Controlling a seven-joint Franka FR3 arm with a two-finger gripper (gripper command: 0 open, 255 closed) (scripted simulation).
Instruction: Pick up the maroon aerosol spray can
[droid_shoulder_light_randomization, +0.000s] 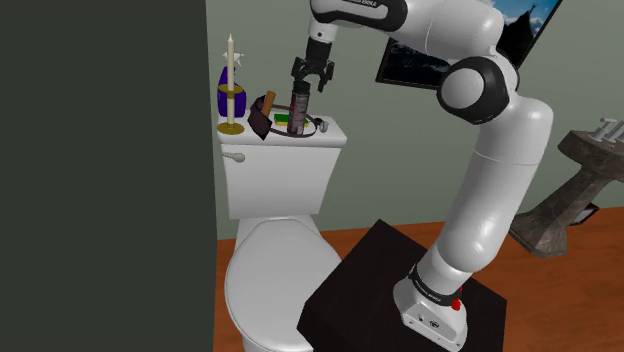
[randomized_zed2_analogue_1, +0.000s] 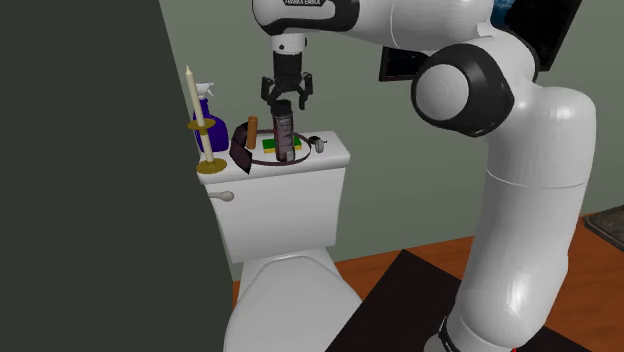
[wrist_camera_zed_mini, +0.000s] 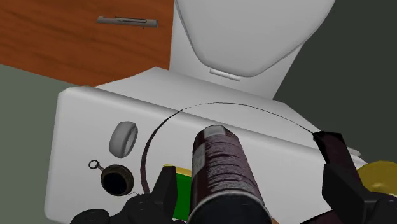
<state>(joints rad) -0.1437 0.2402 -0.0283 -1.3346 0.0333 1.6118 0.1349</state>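
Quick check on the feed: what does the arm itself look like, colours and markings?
A white arm of rounded links with dark grey joints, all-black jaws, white lettering on a black part of the top link, and a small red button on the white base collar.

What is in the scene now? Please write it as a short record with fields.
target: maroon spray can, upright on the toilet tank lid
arm: pincer open, over the can's top, not clasping it
held: nothing
neighbours: candle and purple bottle at the lid's other end
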